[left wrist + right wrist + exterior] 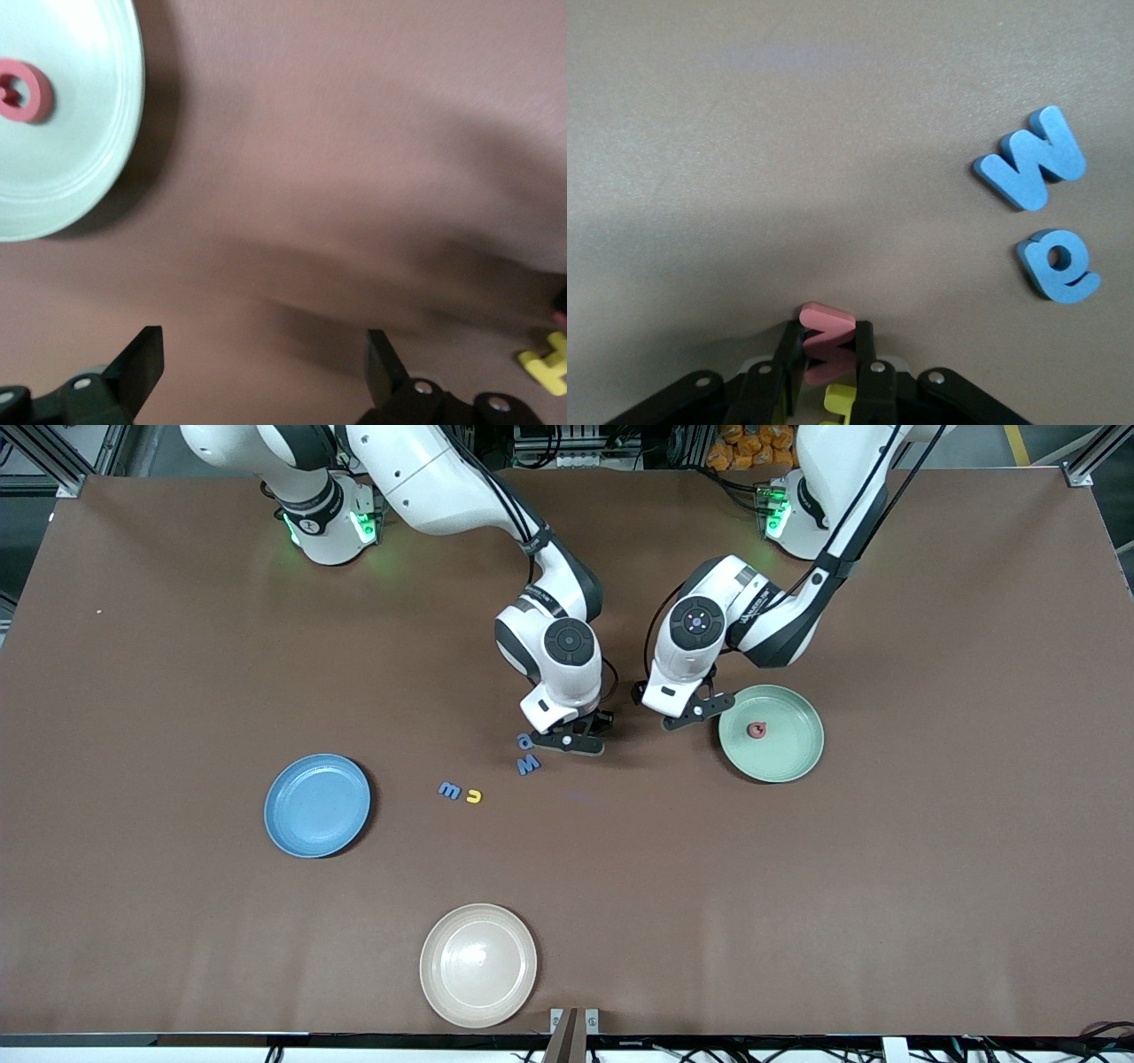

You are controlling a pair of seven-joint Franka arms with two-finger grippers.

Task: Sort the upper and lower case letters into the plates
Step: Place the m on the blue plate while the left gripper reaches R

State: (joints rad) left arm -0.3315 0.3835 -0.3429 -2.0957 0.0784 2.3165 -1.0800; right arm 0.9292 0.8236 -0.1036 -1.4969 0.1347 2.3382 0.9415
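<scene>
1. This looks like a robot lab.
2. Two big white robot arms [461,487] are fixed to a wide brown table [930,868].
3. Green lights [361,524] glow on their bases.
4. Metal frame bars [1094,456] and black cables [1019,1045] run around the table's edges.

Tabletop [177,886] brown, plain. Plates: one blue [316,805], one pale mint green [780,757], one cream-white [478,965]. Red letter [756,731] in mint plate. Blue W [529,763], blue a [525,740], blue m [449,789], yellow letter [474,796]. Pink-red letter [827,341] between black fingers [868,376] of right gripper [824,376]. Arms white, black joints.
</scene>
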